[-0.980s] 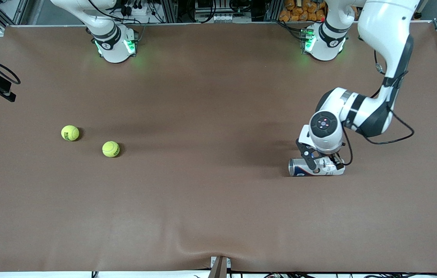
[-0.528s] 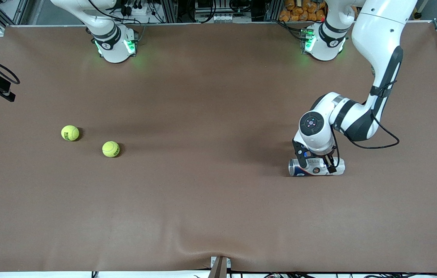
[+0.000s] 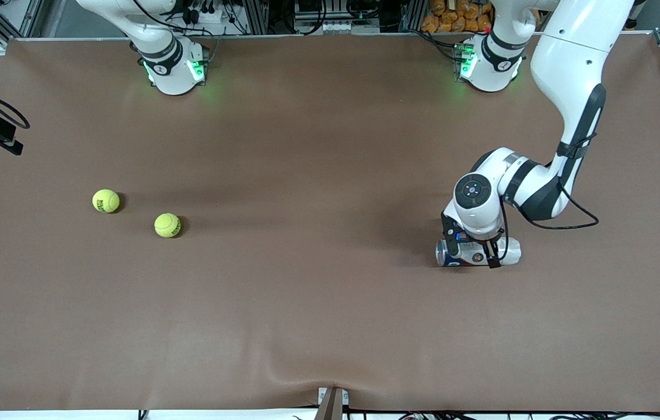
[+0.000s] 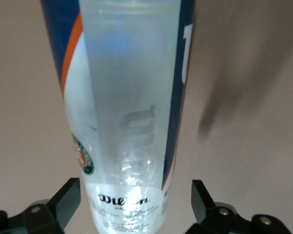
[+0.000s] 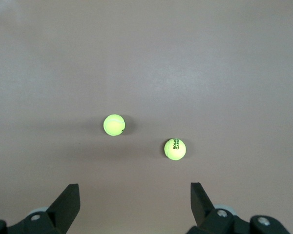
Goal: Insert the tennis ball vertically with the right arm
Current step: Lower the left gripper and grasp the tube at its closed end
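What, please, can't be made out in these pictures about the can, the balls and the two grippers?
- Can: in the front view the left gripper covers its middle; in the left wrist view both ends are cut off, so whether its mouth is open is unseen.
- Right gripper: only partly in the front view, at its left edge; only its open fingertips show in the right wrist view.
- Tennis balls: print too small in the front view.

The left arm is reaching out from its base and bending down at the elbow, its wrist pointing at a slant towards the table. The left gripper point(image 3: 472, 249) is sitting low with its fingers point(image 4: 63, 200) spread wide. The right arm is waiting high up, the right gripper point(image 5: 135, 204) hanging with fingers apart.
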Motion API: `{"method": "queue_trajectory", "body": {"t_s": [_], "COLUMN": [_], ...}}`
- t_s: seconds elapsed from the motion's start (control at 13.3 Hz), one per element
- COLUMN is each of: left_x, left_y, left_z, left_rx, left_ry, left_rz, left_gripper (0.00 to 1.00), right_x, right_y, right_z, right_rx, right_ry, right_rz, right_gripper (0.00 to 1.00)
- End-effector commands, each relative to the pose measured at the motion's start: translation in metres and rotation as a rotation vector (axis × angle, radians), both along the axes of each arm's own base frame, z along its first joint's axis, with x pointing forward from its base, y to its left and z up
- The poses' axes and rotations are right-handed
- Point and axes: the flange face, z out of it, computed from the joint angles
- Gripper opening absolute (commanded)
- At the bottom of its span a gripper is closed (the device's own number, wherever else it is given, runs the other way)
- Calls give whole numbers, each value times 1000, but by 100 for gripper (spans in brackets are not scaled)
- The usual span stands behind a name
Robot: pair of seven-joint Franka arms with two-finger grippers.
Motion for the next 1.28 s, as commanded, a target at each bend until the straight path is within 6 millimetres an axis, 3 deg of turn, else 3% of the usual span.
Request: {"method": "queue_trajectory", "body": {"t_s": [0.0, 0.53, 0.9, 1.21], "left_x": [7, 7, 6, 8], "left_y": [1, 4, 6, 2], "left_z": [-6, -27, -32, -27], "left_rx": [10, 39, 50, 43], "left_ry": [-10, -4, -19, -30], "left_rz": [-36, -60, -39, -37], "left_gripper": [100, 100, 73, 72], "right_x": [1, -1, -1, -1], "right_y": [-8, -7, -5, -5], "right_z": [3, 2, 2, 2], "right_rx": [9, 12, 12, 13], "right_ry": [3, 21, 23, 24], "right_rz": [-3, -6, -1, -1], "right_gripper": [100, 100, 100, 100]}}
